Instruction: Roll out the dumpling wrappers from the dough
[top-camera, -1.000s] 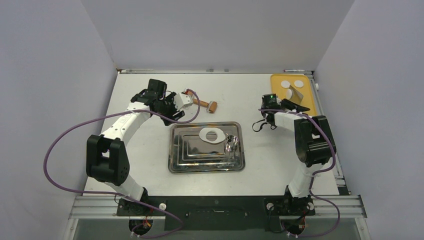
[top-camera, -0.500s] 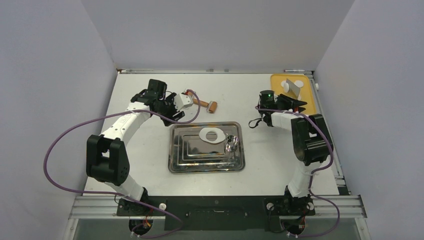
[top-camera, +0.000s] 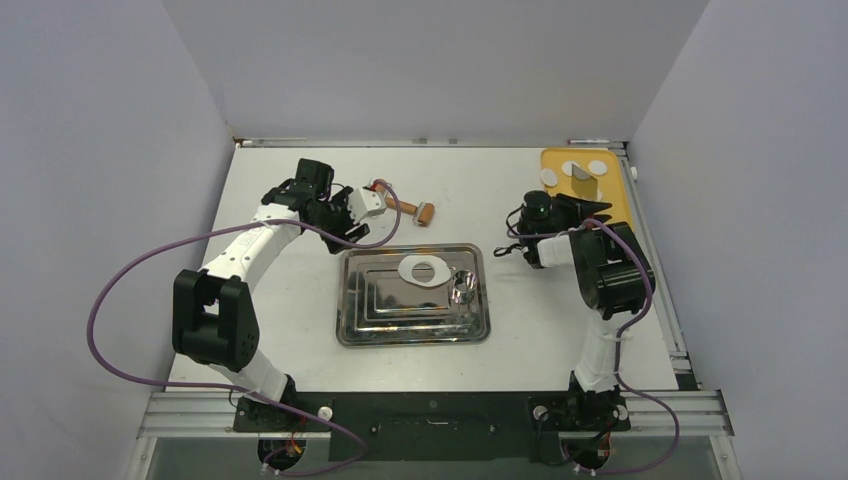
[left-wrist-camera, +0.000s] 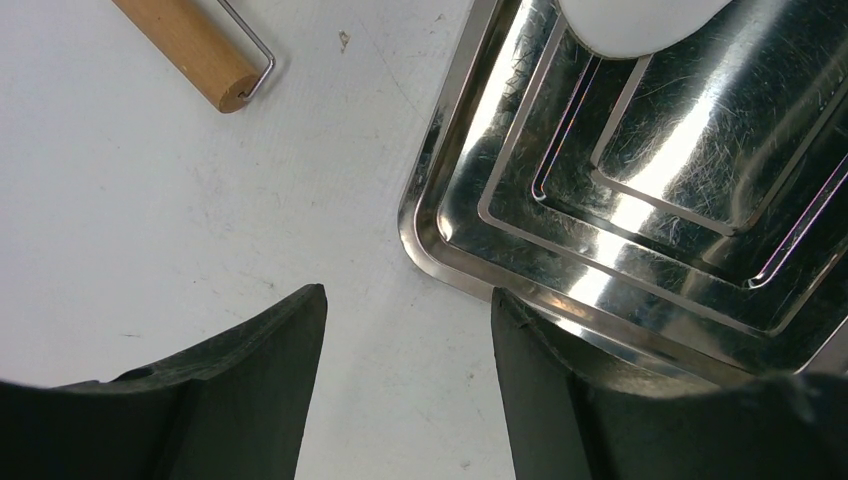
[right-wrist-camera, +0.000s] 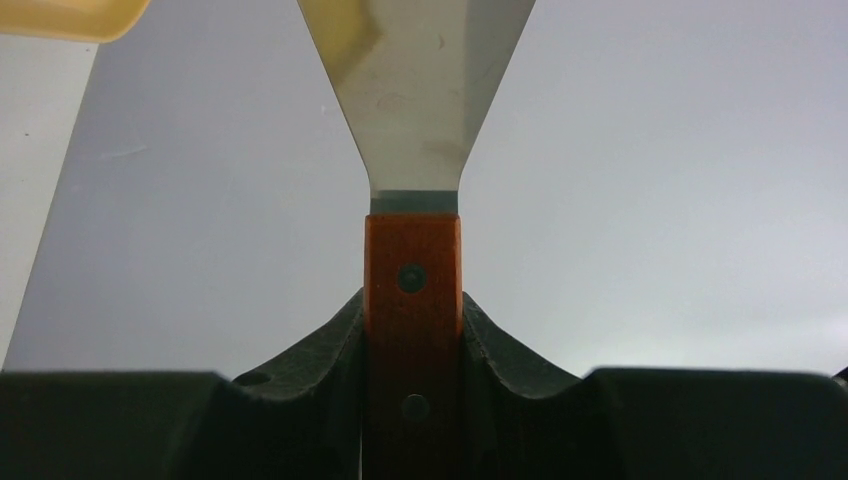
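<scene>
**Item 1, left gripper (left-wrist-camera: 408, 300).** The jaws stand moderately apart with nothing between them. You have it hovering over the table (left-wrist-camera: 150, 220) at the far-left corner of the steel tray (left-wrist-camera: 470, 230), with the wooden rolling pin (left-wrist-camera: 190, 45) near it on the far side. This looks like a waiting post. It is close enough to reach the pin and clear of the other arm's work.

**Item 2, right gripper (right-wrist-camera: 412, 300).** It is set narrow, clamped on the red-brown handle of a scraper (right-wrist-camera: 415, 90), with the blade pointing straight out from the wrist. From above, the blade sits over the yellow tray (top-camera: 612, 195) at the far right of the table. A thin flat blade probably suits soft discs, since it slides under them where fingers would pinch.

**Item 3, dumpling wrappers (top-camera: 567, 167).** Four small white discs show on the yellow tray, at its far end and around the blade. You cannot tell whether the blade hides another.

**Item 4, dough sheet (top-camera: 425, 269).** This is a white oval with one round hole, lying at the far side of the steel tray in mid-table. The hole suggests a disc was cut there, and uncut margin remains.

**Item 5, ring cutter (top-camera: 463, 288).** This small metal ring sits in the steel tray, just near and right of the sheet. That keeps it within reach for the next cut.
</scene>
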